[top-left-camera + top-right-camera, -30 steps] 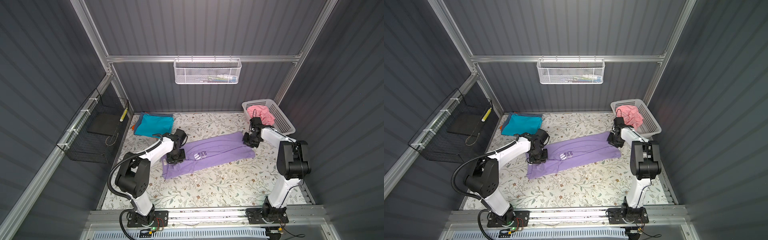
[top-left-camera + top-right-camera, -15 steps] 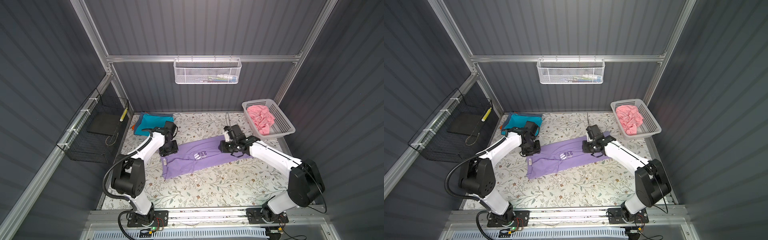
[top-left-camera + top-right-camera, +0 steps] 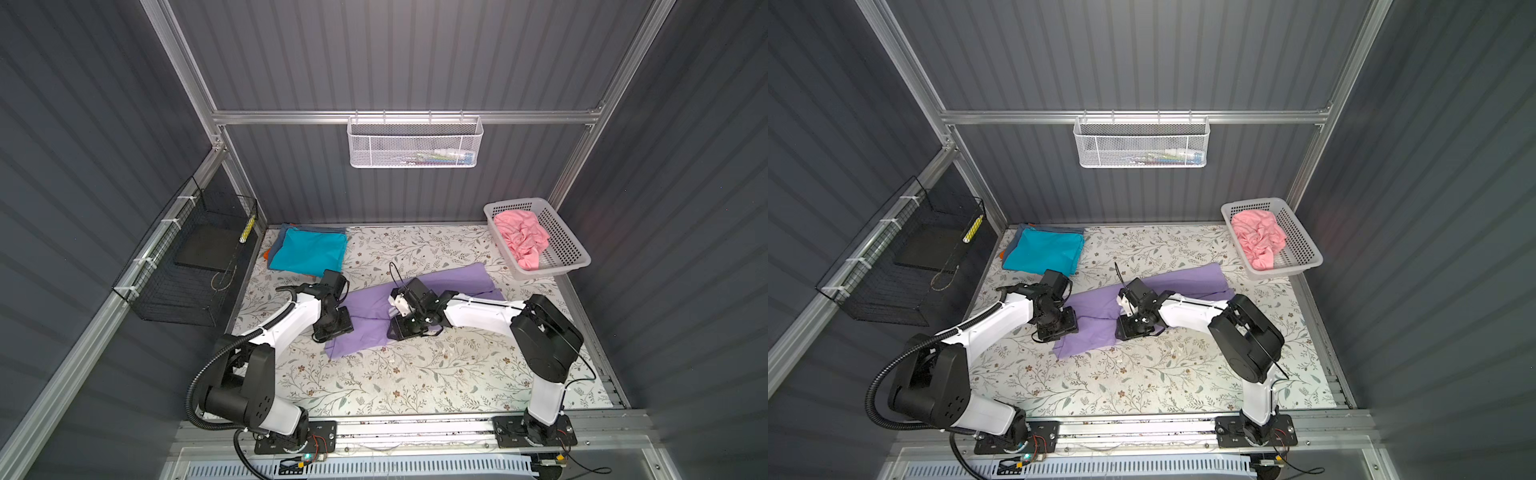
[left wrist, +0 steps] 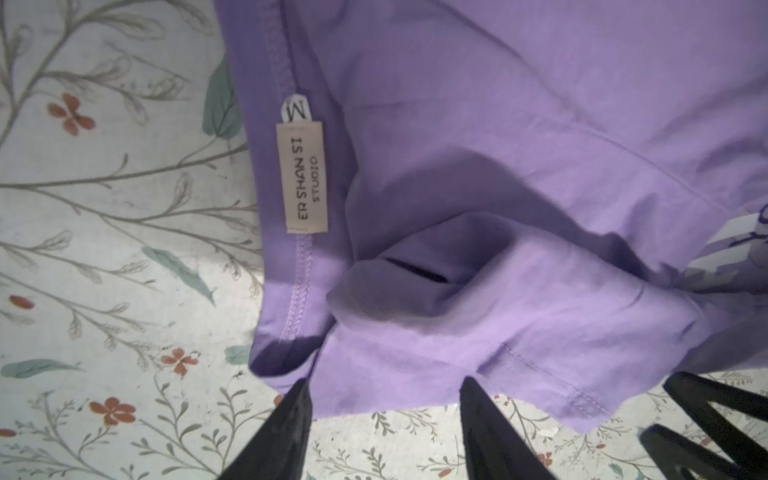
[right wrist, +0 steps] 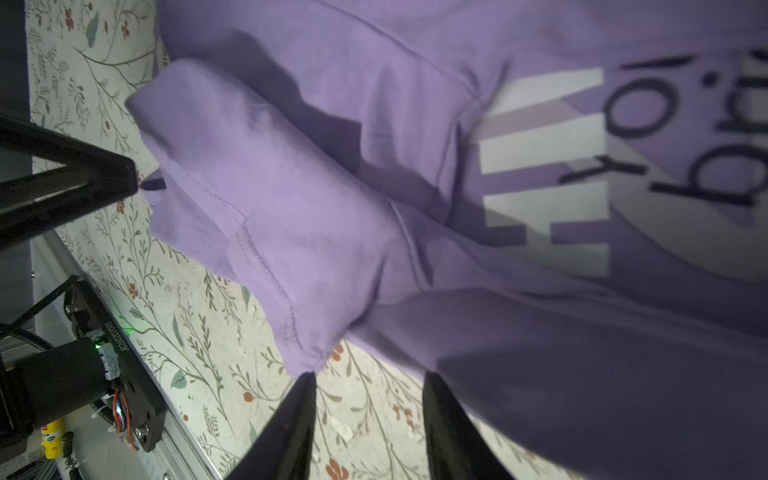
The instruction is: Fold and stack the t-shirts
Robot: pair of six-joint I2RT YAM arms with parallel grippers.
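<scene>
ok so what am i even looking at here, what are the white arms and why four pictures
Two robot arms, each ending in a two-fingered gripper, are folding t-shirts. Two pictures look down from overhead; two come from cameras on the arms' wrists. On the floral table lies a partly folded lavender t-shirt. A folded teal t-shirt tops a stack in the far left corner; a crumpled pink t-shirt sits in the white basket. The left gripper and right gripper are open at the lavender hem, holding nothing.
</scene>
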